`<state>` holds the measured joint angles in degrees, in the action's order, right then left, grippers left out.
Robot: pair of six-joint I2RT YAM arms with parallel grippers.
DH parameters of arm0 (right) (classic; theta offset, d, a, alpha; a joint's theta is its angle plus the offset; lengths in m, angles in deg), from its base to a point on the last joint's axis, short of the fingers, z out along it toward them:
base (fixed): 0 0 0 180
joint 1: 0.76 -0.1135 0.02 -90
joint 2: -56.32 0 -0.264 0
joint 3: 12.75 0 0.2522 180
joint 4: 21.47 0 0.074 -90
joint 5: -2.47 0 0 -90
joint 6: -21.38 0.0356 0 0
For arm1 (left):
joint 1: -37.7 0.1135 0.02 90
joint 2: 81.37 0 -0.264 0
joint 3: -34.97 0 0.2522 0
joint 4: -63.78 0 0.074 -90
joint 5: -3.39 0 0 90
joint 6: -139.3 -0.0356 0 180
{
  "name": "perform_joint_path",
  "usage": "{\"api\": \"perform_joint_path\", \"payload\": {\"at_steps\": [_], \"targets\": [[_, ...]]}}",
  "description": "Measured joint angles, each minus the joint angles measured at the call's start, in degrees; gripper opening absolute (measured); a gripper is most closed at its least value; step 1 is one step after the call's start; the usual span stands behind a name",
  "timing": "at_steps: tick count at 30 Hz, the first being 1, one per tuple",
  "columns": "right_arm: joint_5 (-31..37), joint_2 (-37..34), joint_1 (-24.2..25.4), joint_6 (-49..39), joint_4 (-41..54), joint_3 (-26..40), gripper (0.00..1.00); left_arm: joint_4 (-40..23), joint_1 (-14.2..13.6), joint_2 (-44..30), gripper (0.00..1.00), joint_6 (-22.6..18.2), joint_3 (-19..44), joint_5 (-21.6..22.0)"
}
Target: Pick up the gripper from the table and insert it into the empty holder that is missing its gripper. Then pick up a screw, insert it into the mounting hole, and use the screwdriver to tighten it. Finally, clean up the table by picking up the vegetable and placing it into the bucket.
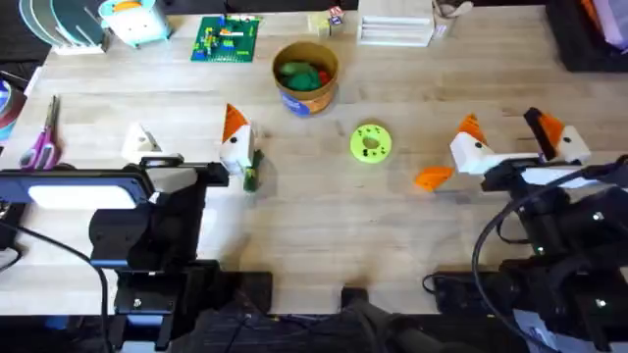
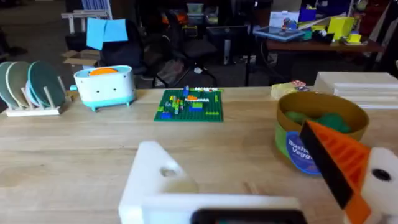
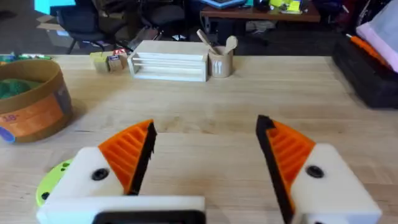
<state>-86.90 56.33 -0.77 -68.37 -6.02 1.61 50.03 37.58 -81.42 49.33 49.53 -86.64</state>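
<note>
left gripper [image 1: 186,147]: fingers spread – empty, holder [image 1: 140,144] bare
right gripper [image 1: 510,137]: spread, empty
gripper [image 1: 433,177]: on table – beside right gripper
vegetable [image 1: 251,172]: beside left gripper

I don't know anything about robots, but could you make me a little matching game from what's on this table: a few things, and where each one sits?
Things:
1. bucket
2. vegetable
3. loose orange tip
4. scissors

Places:
A. far left of the table
B. right beside the left claw
C. lying flat just to the left of the right claw
D. behind the lime disc, with green toy food inside

Pairs: 1-D, 2-B, 3-C, 4-A
</note>
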Motion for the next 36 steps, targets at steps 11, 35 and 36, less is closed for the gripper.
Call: {"api": "perform_joint_path", "payload": {"at_steps": [11,35,36], "targets": [[-1.43,-6.12,0.00,1.02,24.17,17.08,0.991,-28.34,0.00,-6.23,0.992,3.99,21.53,-0.06],[-4.62,-35.09,0.00,3.67,50.23,52.09,0.991,-60.72,-0.07,-59.92,0.487,6.27,56.05,-8.50],[-4.60,-35.10,0.00,3.67,50.23,52.09,0.991,-60.70,-0.09,-60.75,0.346,6.25,56.05,-9.02]]}}
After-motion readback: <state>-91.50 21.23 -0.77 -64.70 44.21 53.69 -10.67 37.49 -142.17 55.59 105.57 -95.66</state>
